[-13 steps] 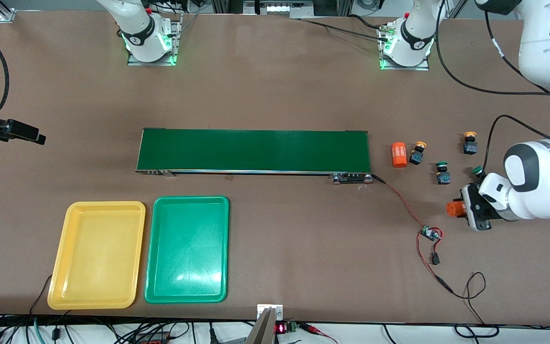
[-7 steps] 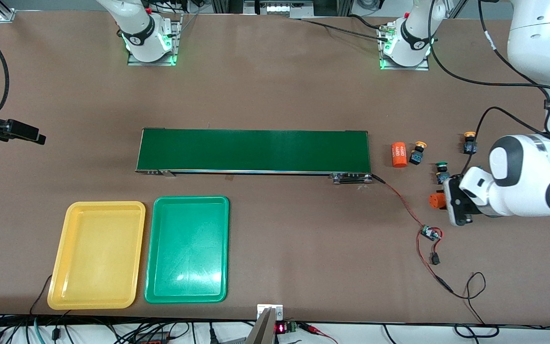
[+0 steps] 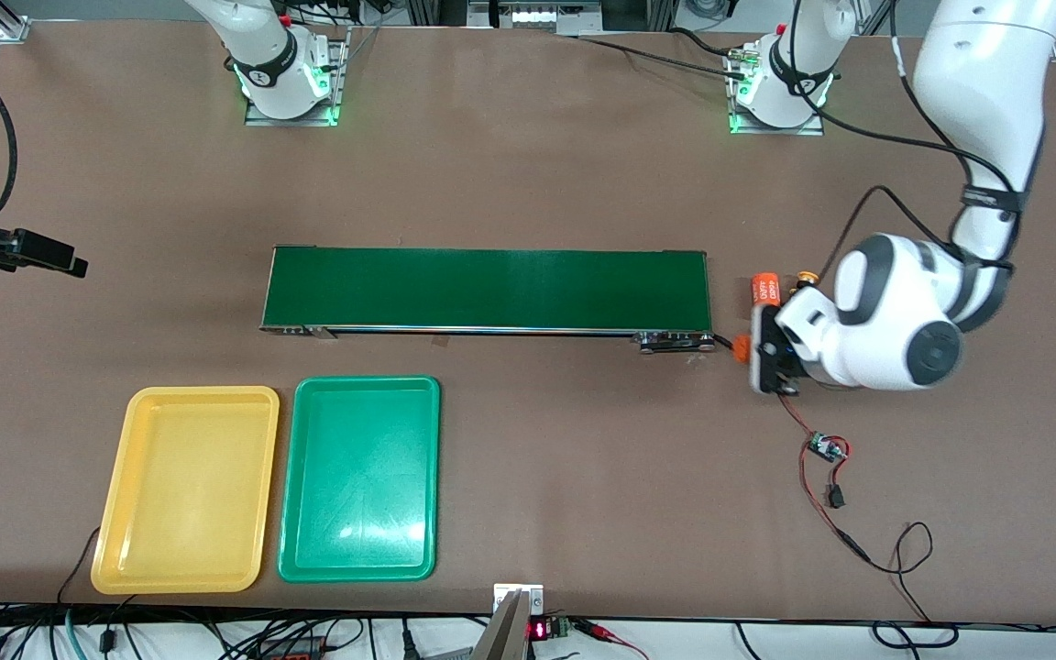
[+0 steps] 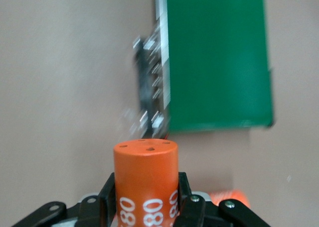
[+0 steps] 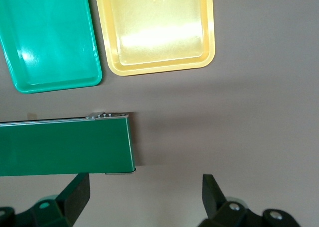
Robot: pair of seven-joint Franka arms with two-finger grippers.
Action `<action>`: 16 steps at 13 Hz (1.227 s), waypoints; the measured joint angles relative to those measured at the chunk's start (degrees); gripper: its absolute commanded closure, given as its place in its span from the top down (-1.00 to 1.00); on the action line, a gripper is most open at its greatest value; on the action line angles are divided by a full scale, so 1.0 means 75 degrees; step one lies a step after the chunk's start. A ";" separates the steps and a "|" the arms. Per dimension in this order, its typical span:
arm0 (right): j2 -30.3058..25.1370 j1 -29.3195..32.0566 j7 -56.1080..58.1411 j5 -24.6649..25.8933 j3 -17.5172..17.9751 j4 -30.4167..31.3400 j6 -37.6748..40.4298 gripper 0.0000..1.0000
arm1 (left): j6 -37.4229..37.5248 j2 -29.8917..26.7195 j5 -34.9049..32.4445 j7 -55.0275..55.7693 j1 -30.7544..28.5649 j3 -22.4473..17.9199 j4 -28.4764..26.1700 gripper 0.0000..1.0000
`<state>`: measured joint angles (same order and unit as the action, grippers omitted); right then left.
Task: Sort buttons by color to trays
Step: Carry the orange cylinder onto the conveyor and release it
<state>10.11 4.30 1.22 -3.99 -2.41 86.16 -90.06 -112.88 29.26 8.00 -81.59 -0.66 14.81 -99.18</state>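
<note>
My left gripper (image 3: pixel 755 352) is shut on an orange cylinder (image 4: pixel 146 170) with white digits, held just off the conveyor belt's (image 3: pixel 489 289) end at the left arm's end of the table. One yellow-capped button (image 3: pixel 806 276) peeks out beside the left arm; the other buttons are hidden under that arm. The yellow tray (image 3: pixel 184 550) and the green tray (image 3: pixel 360 532) lie side by side, nearer the front camera than the belt, both with nothing in them. My right gripper (image 5: pixel 144 184) hangs open over bare table, with the trays (image 5: pixel 154 62) in its view.
A second orange cylinder (image 3: pixel 764 291) lies on the table off the belt's end, close to the left gripper. A small circuit board (image 3: pixel 826 447) with red and black wires trails from the belt toward the front edge.
The left arm has carried the orange cylinder from the left arm's end of the table toward the belt's end and now covers the green buttons. The right gripper has stayed open.
</note>
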 measured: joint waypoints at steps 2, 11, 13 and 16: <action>0.0002 0.0001 0.0000 0.0000 0.0000 0.0000 0.0001 1.00 | -0.0427 -0.0620 -0.0001 0.0275 0.0028 0.0605 -0.0848 -0.97; 0.0011 0.0002 0.0000 0.0000 0.0000 0.0006 0.0035 1.00 | -0.2858 -0.1249 -0.0624 0.0410 0.0087 0.1494 -0.3168 0.99; 0.0012 0.0003 0.0000 0.0000 0.0000 0.0008 0.0040 1.00 | -0.3024 -0.1180 -0.0626 0.0408 0.0091 0.1563 -0.3242 1.00; 0.0013 0.0003 0.0000 0.0000 0.0000 0.0009 0.0118 1.00 | -0.3122 -0.1274 -0.0645 0.0321 0.0077 0.1767 -0.3185 1.00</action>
<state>10.21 4.32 1.23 -3.99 -2.41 86.23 -89.18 -136.30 19.70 3.16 -79.18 -0.08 28.06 -123.06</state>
